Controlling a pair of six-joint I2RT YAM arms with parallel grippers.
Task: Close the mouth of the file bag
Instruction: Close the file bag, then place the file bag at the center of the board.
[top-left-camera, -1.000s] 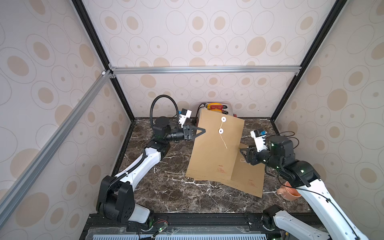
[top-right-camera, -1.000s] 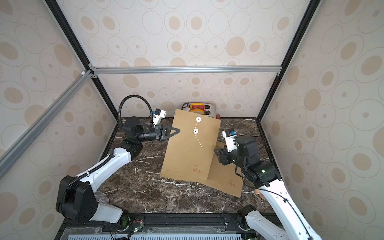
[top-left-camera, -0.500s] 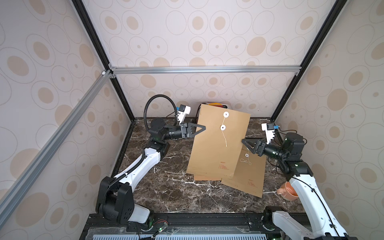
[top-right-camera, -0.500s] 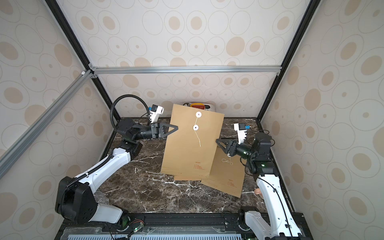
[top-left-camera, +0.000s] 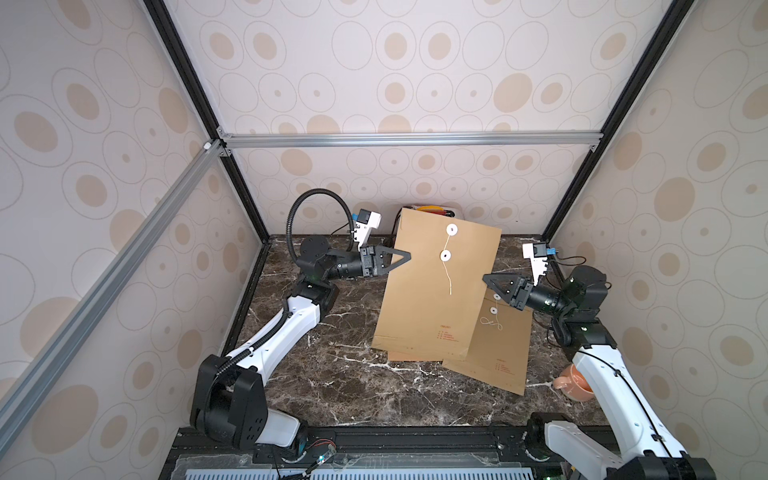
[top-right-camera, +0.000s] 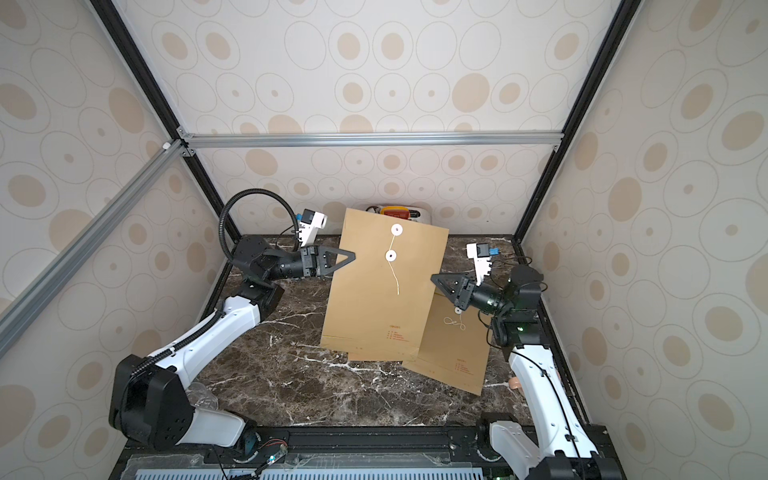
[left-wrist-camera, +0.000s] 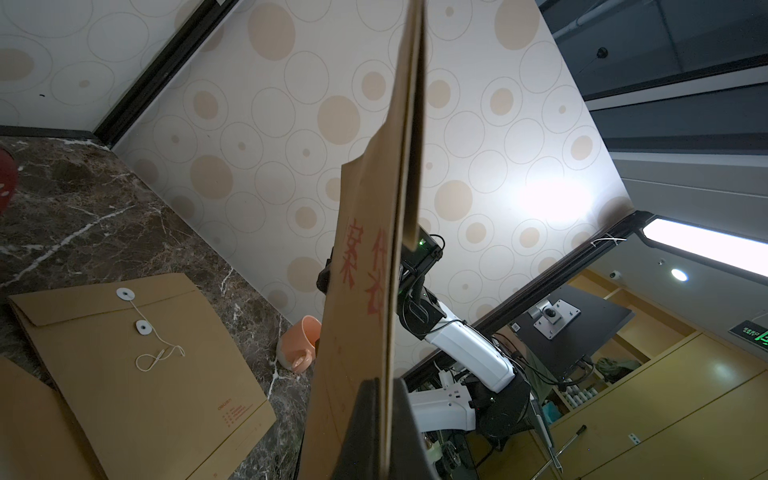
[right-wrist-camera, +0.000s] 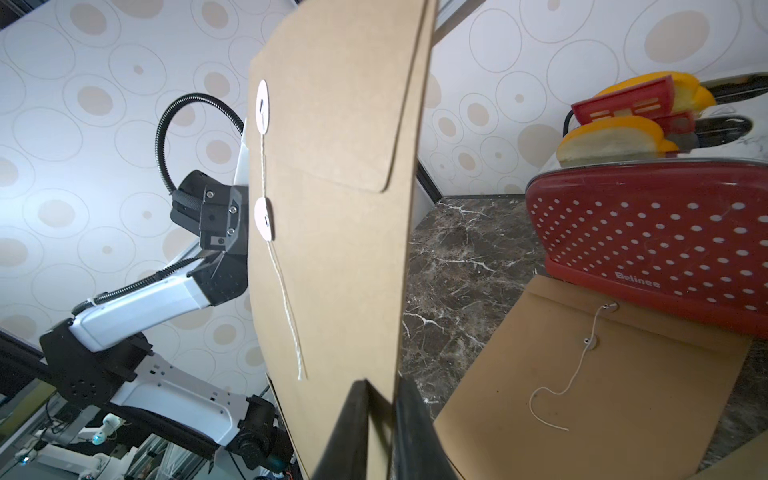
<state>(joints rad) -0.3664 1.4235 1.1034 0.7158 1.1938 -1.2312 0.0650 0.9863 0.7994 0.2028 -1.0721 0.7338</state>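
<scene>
The brown file bag (top-left-camera: 436, 291) stands upright over the marble table, its lower edge near the tabletop. Its flap (right-wrist-camera: 374, 124) is folded down, and a white string (top-left-camera: 448, 278) runs from the upper disc past the lower disc (top-left-camera: 445, 255) and hangs loose. My left gripper (top-left-camera: 405, 255) is shut on the bag's left edge, which shows pinched between the fingers in the left wrist view (left-wrist-camera: 384, 380). My right gripper (top-left-camera: 487, 277) is at the bag's right edge. In the right wrist view (right-wrist-camera: 380, 384) its jaws have come together round that edge.
A second file bag (top-left-camera: 494, 349) lies flat on the table under the right gripper, and another (top-left-camera: 415, 355) peeks out below the held one. A red dotted toaster (right-wrist-camera: 648, 232) stands at the back wall. An orange mug (top-left-camera: 571, 382) sits at the right wall.
The right arm has swung back and brought its gripper to the bag's right edge, where the jaws have closed. The left gripper has kept its hold and lifted the bag slightly.
</scene>
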